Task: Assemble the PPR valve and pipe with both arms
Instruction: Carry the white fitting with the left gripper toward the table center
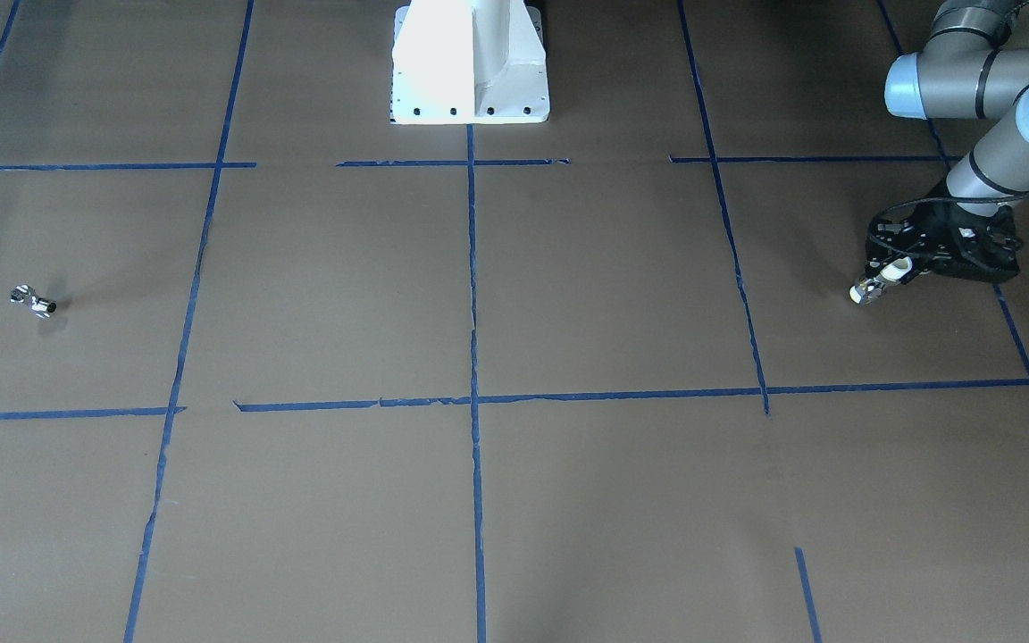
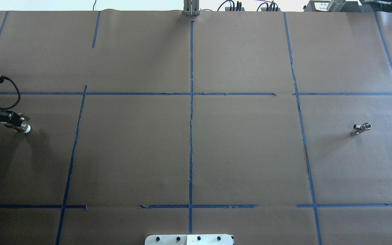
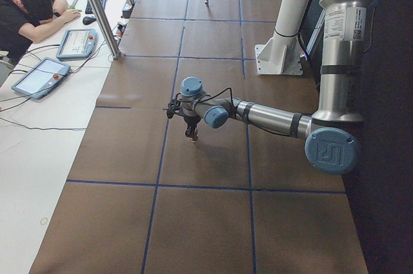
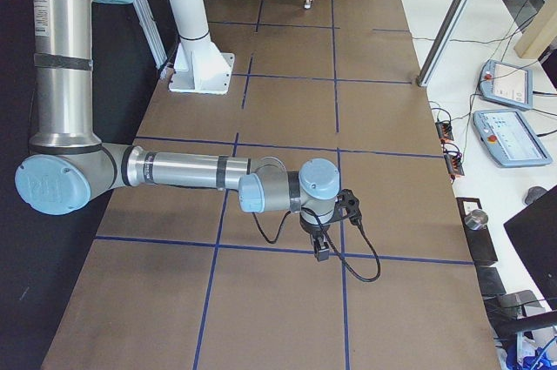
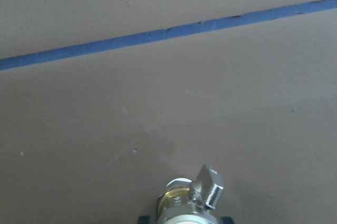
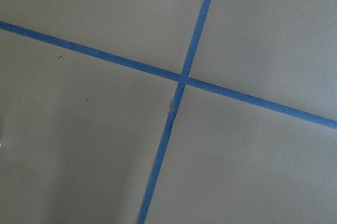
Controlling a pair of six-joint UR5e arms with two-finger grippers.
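Clamping the PPR valve [image 1: 868,288] by its white-ringed end, the fingers of the left gripper [image 1: 895,271] stand narrow, and the metal body juts out past their tips. In the left wrist view the valve's grey lever [image 5: 209,186] sticks up to one side of the brass body, with brown paper and one strip of blue tape [image 5: 168,33] beyond. The valve is low over the table [image 1: 568,295], at its end on the robot's left (whether it touches the paper I cannot tell). Behind the gripper, the left arm [image 1: 1001,143] slopes down from the robot's side.

Far across the table lies the pipe [image 1: 33,300], shiny and alone on the paper, well apart from the valve and from both grippers.

The right gripper [image 4: 320,250] shows only in the side view, pointing down near a tape line, and I cannot tell how its fingers stand. Its wrist camera sees only paper and two crossing tape strips. The right arm [image 4: 183,170] reaches out level above the table. The white pedestal [image 1: 470,62] stands at the middle of the robot's edge.
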